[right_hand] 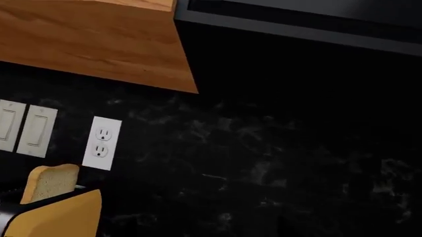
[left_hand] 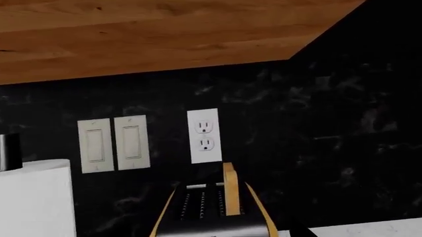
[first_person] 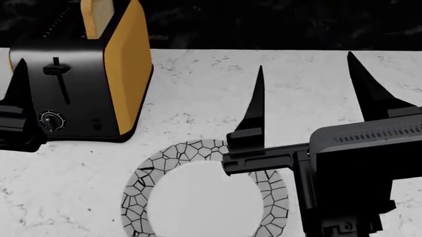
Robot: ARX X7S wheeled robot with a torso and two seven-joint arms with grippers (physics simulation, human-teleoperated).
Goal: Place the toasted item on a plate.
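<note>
Head view | toast (first_person: pixel 96 17) upright in toaster (first_person: pixel 79 84), plate (first_person: pixel 197 197) just before toaster | right gripper (first_person: pixel 305 94) wide open, empty; left gripper (first_person: pixel 17 113) beside toaster, opening unclear | risk: skewed pinch jams toast in slot or tips toaster

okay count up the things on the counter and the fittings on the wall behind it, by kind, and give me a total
Black-and-yellow toaster: 1
Light-brown bread slice: 1
Round white plate with grey mosaic rim: 1
White wall switches: 2
White power outlet: 1
White paper towel roll: 1
Total: 7

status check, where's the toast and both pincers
Right pincer open, empty, above plate. Left pincer beside toaster, state unclear. Toast in slot.
</note>
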